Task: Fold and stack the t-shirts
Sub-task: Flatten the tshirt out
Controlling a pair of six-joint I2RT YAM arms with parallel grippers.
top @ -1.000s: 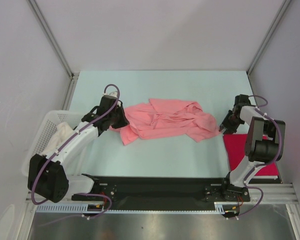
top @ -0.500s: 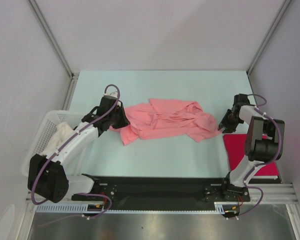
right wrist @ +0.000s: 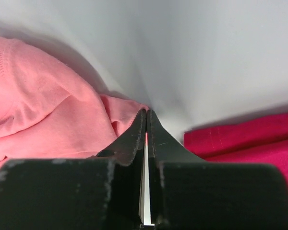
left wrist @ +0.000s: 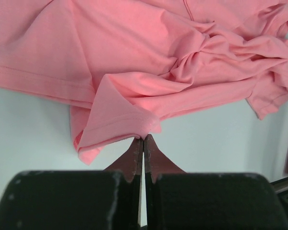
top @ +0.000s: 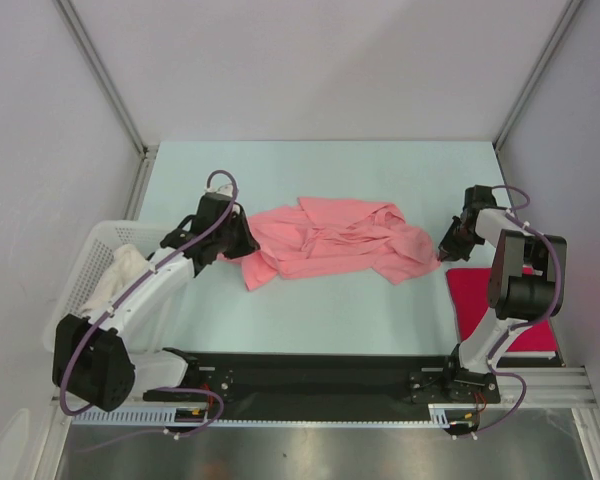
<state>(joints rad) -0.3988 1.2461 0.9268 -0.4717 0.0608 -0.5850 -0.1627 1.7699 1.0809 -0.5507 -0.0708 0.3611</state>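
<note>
A salmon-pink t-shirt [top: 330,240] lies crumpled across the middle of the table. My left gripper [top: 246,242] is at the shirt's left edge. In the left wrist view it [left wrist: 143,138] is shut on a folded corner of the pink hem [left wrist: 117,120]. My right gripper [top: 446,251] is at the shirt's right edge. The right wrist view shows it [right wrist: 147,111] shut, with pink cloth [right wrist: 48,110] at its tips and a pink sliver between the jaws. A magenta-red t-shirt [top: 495,305] lies folded flat at the near right, also seen as red cloth [right wrist: 249,139] beside the right jaws.
A white lattice basket [top: 85,262] with a pale cloth [top: 120,272] in it stands at the left edge, under the left arm. Grey walls enclose the table on three sides. A black rail [top: 310,375] runs along the near edge.
The right gripper has gone from part open to shut on the pink shirt's right edge. The left gripper stays shut on the hem; its arm has shifted slightly.
</note>
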